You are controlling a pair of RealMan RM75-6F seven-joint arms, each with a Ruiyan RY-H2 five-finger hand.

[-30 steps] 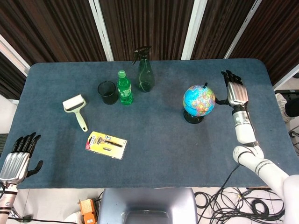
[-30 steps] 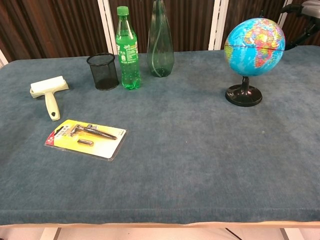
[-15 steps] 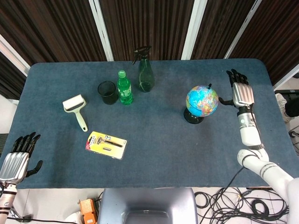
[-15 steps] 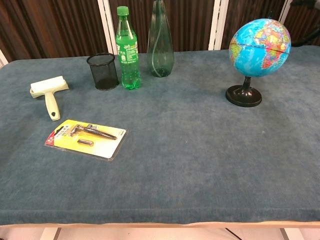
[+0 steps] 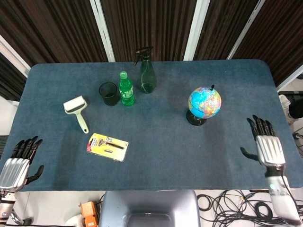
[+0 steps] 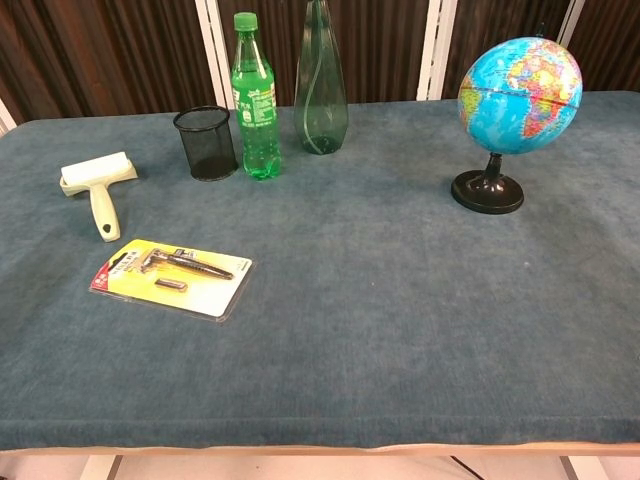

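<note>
While both hands lay with fingers spread and nothing held, the blue desk globe on its black round base (image 5: pixel 204 104) stood free.

The right hand (image 5: pixel 266 145) was released, palm down over the near right part of the blue-grey felt-covered table (image 5: pixel 161 137), well apart from the globe. The left hand (image 5: pixel 16 161) was likewise released at the near left corner. Dark wood-panelled walls with white strips backed the table. The globe stood right of centre, its long axis near upright, tilted slightly to the right in the chest view.
</note>
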